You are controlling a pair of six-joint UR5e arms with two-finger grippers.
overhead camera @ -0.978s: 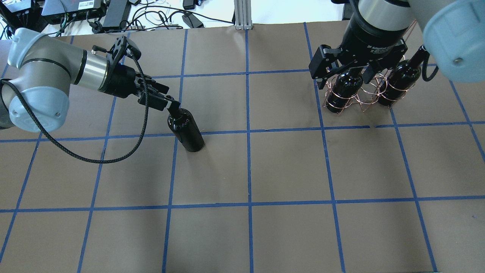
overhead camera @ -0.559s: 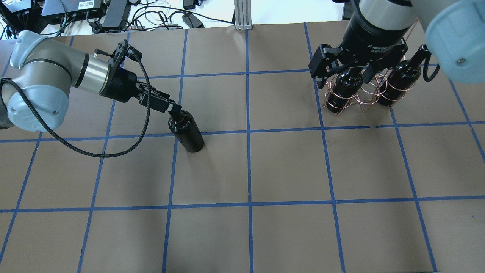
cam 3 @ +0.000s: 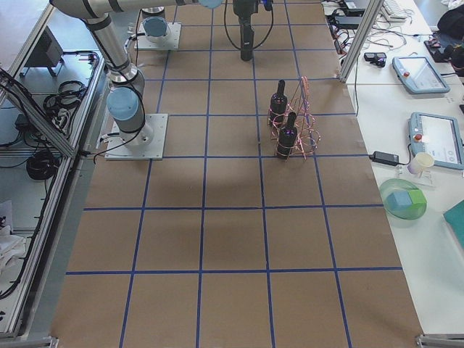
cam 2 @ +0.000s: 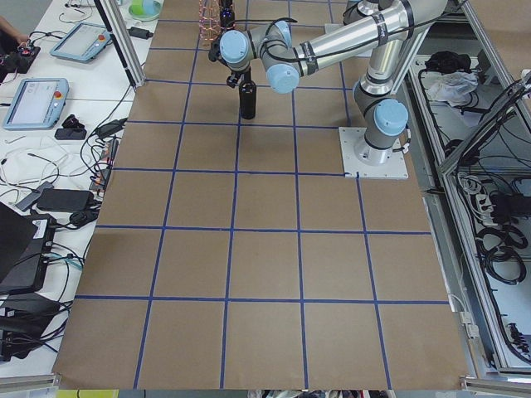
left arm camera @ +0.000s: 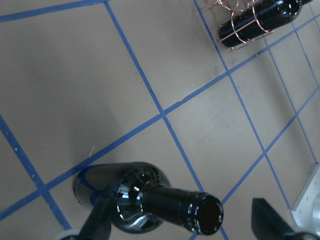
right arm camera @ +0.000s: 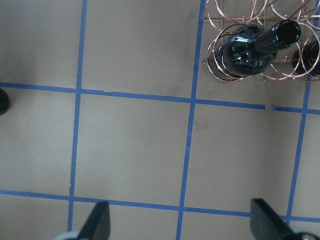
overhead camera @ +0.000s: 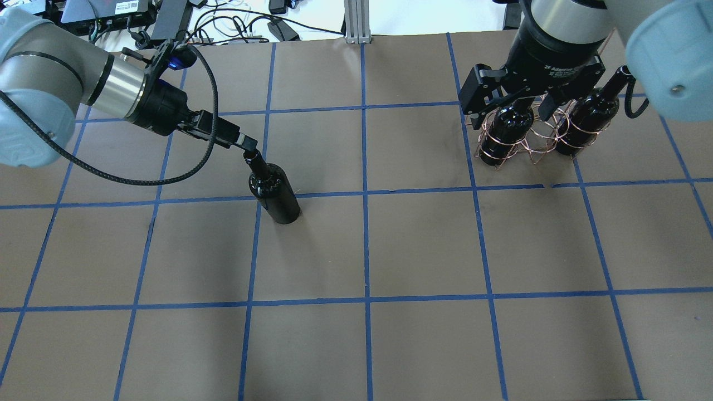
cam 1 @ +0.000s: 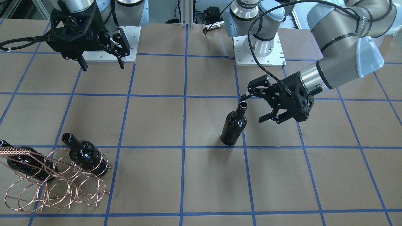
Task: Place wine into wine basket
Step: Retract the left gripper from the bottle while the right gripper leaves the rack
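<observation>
While the left gripper (cam 1: 252, 110) hangs spread, the wine (cam 1: 233, 131) stands upright on the table (cam 1: 157, 125) — neck between its fingers (left arm camera: 100, 222), ungripped — well apart from the wine basket (cam 1: 56, 188); right gripper (cam 1: 103, 66) likewise spread.

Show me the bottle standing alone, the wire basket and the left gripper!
lone bottle (cam 1: 233, 131), front-facing view, on its dark body.
wine basket (cam 1: 15, 152), front-facing view, on its braided handle.
left gripper (cam 1: 252, 112), front-facing view, between its open fingers.
</observation>
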